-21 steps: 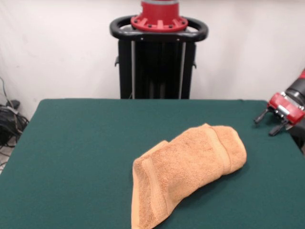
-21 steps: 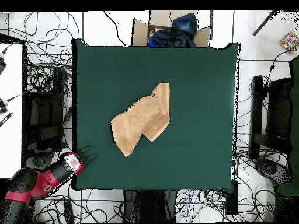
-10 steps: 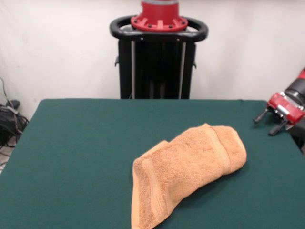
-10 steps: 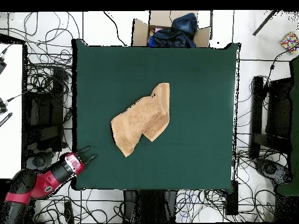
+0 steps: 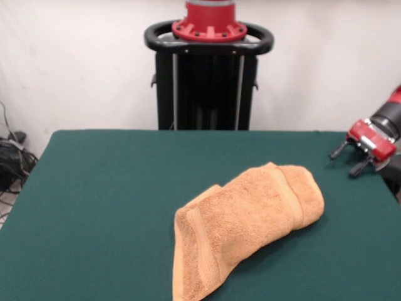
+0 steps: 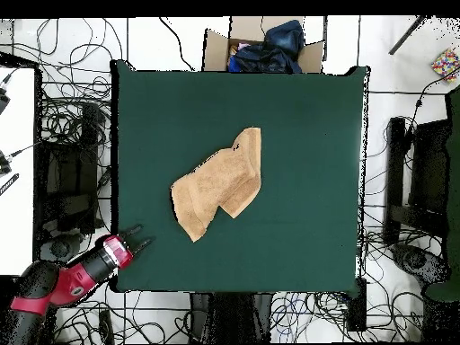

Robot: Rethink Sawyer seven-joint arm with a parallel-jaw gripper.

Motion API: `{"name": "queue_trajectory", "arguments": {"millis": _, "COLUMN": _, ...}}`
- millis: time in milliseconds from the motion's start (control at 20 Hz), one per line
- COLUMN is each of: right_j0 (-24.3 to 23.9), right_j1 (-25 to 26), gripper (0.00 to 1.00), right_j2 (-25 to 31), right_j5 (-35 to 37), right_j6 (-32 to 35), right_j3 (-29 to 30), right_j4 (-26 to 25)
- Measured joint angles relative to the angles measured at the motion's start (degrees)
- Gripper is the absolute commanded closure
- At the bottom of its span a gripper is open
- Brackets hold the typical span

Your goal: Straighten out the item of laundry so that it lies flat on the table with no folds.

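The orange-tan towel (image 5: 247, 221) lies folded over itself on the green table (image 5: 106, 188), a long bundle with a woven band across each end. From above the towel (image 6: 218, 183) sits near the table's (image 6: 305, 117) middle, its folded layers overlapping. My gripper (image 5: 346, 158) hovers at the table's right edge in the front view, well apart from the towel, its two black fingers spread open and empty. In the overhead view the gripper (image 6: 140, 237) is at the lower left corner of the table.
A cardboard box (image 6: 260, 49) with dark cloth stands beyond the table's top edge in the overhead view. Cables (image 6: 63, 117) cover the floor around the table. The black pedestal (image 5: 207, 81) stands behind the far edge.
The gripper has shifted slightly inward toward the table's corner and a little higher. The towel has not moved.
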Motion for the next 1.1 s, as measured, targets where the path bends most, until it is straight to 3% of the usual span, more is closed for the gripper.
{"name": "queue_trajectory", "arguments": {"millis": 1100, "right_j0": -6.5, "right_j1": -7.3, "gripper": 0.0, "right_j2": 1.3, "right_j5": -11.1, "right_j6": 0.0, "right_j3": 10.1, "right_j4": -0.7}}
